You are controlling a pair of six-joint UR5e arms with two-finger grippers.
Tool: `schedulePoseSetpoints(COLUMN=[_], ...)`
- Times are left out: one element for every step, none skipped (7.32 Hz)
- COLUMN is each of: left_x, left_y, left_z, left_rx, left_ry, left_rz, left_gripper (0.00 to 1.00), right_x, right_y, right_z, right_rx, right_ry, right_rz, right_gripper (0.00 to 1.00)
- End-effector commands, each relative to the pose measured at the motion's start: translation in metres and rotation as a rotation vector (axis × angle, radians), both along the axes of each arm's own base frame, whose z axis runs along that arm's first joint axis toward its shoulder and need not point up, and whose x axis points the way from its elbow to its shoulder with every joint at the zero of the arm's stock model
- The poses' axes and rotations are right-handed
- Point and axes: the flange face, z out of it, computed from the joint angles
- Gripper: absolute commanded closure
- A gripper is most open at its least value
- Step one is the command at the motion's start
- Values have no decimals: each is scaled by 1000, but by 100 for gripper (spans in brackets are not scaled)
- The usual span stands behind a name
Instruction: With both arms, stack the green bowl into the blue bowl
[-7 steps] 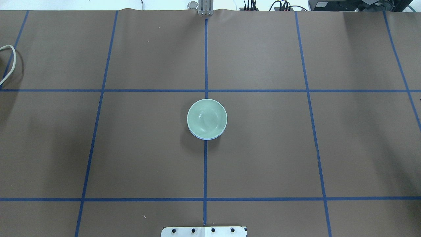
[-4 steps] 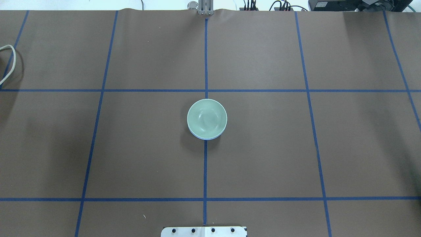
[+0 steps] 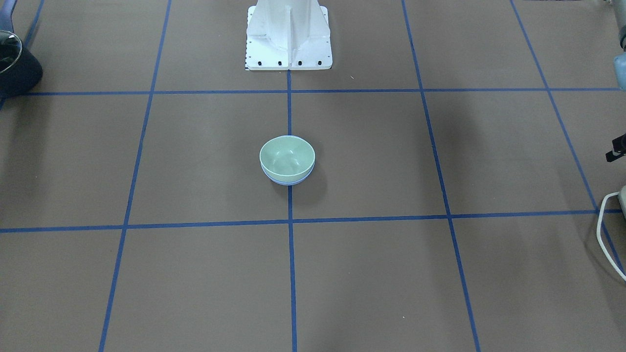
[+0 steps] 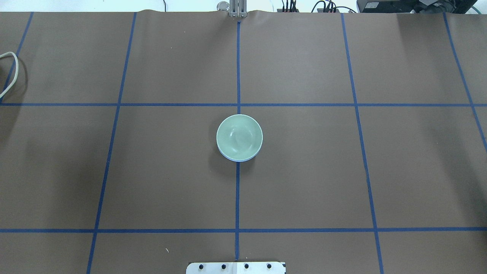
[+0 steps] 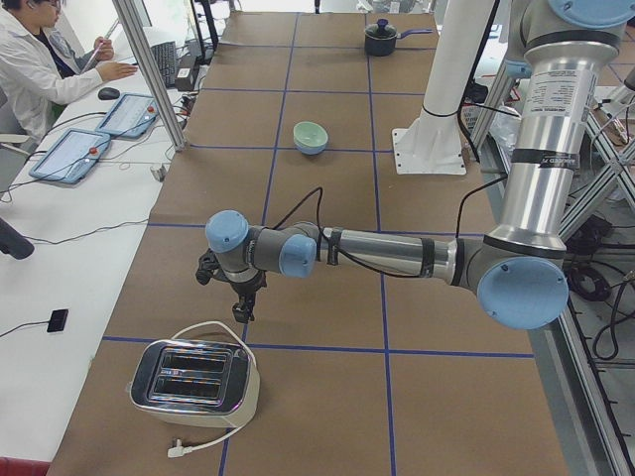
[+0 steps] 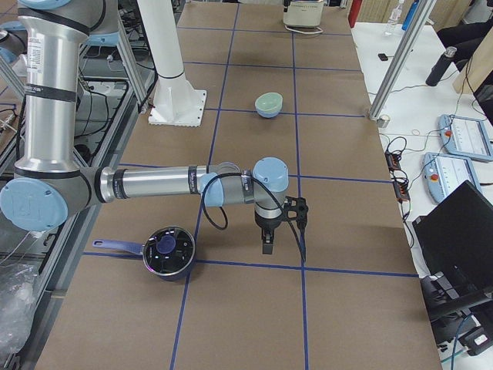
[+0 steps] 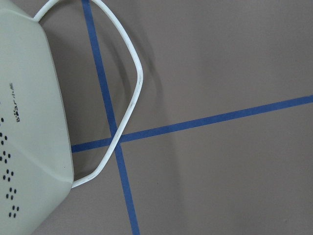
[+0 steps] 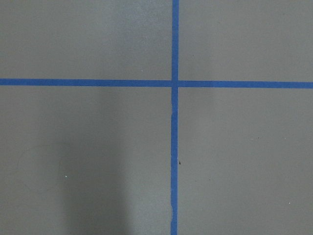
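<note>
The green bowl (image 4: 239,136) sits nested inside the blue bowl (image 4: 238,160) at the table's centre; only a thin blue rim shows under it. The stack also shows in the front view, green bowl (image 3: 287,155) over blue bowl (image 3: 288,182). The left gripper (image 5: 241,309) hangs over the table near the toaster, far from the bowls. The right gripper (image 6: 283,247) hangs near the pot, also far from them. Both show only in side views, and both are open. Nothing is seen in either one.
A toaster (image 5: 193,382) with a white cord stands at the robot's left end of the table. A dark lidded pot (image 6: 168,252) stands at the right end. The white pedestal (image 3: 288,34) is behind the bowls. An operator (image 5: 40,59) sits at a side desk.
</note>
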Motion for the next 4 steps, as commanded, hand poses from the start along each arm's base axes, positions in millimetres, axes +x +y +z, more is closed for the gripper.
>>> schedulePoseSetpoints(left_x=[-1, -1, -1, -1], left_y=[0, 0, 0, 0], left_z=[-1, 0, 0, -1], left_rx=[2, 0, -1, 1], left_ry=[0, 0, 0, -2], left_rz=[-2, -2, -3, -3], left_gripper=[2, 2, 2, 2], right_x=[0, 0, -1, -2], right_y=[0, 0, 0, 0], right_z=[-1, -1, -1, -1], right_rx=[3, 4, 3, -2], right_ry=[-2, -3, -11, -23], right_rz=[0, 0, -1, -2], right_gripper=[0, 0, 0, 0])
